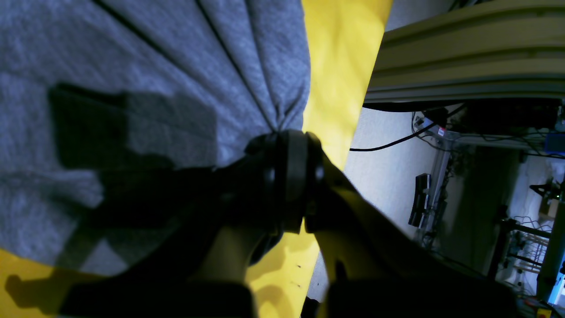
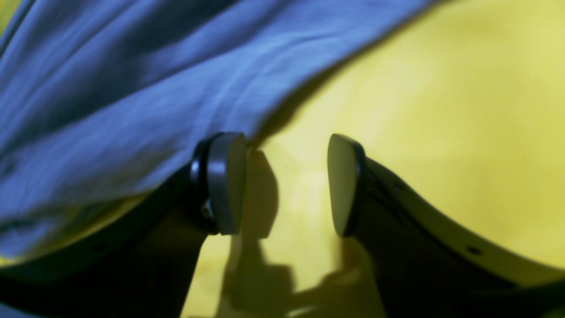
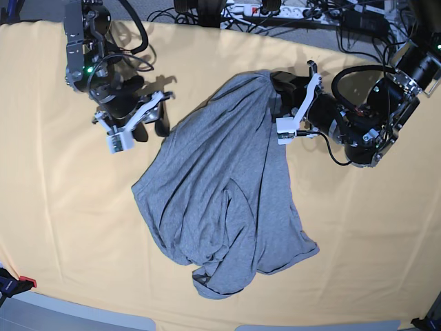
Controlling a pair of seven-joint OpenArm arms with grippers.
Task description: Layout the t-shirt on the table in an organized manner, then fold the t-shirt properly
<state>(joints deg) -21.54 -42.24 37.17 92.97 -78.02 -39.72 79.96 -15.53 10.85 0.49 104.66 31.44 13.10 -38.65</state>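
Observation:
The heather-grey t-shirt (image 3: 220, 200) lies crumpled on the pale yellow table (image 3: 62, 227), with its lower part bunched toward the near edge. My left gripper (image 3: 281, 100) is at the shirt's far right corner. In the left wrist view it (image 1: 291, 145) is shut on a pinch of the t-shirt (image 1: 154, 88), and creases fan out from the pinch. My right gripper (image 3: 160, 114) stands open just left of the shirt's upper left edge. In the right wrist view its fingers (image 2: 287, 183) are apart over bare table (image 2: 441, 132), and the t-shirt (image 2: 132, 88) hem brushes one fingertip (image 2: 225, 181).
Cables and a power strip (image 3: 275, 10) run along the table's far edge. The left wrist view shows the table's edge, with floor and a metal frame (image 1: 468, 53) beyond it. A small red and black object (image 3: 21, 283) sits at the near left corner.

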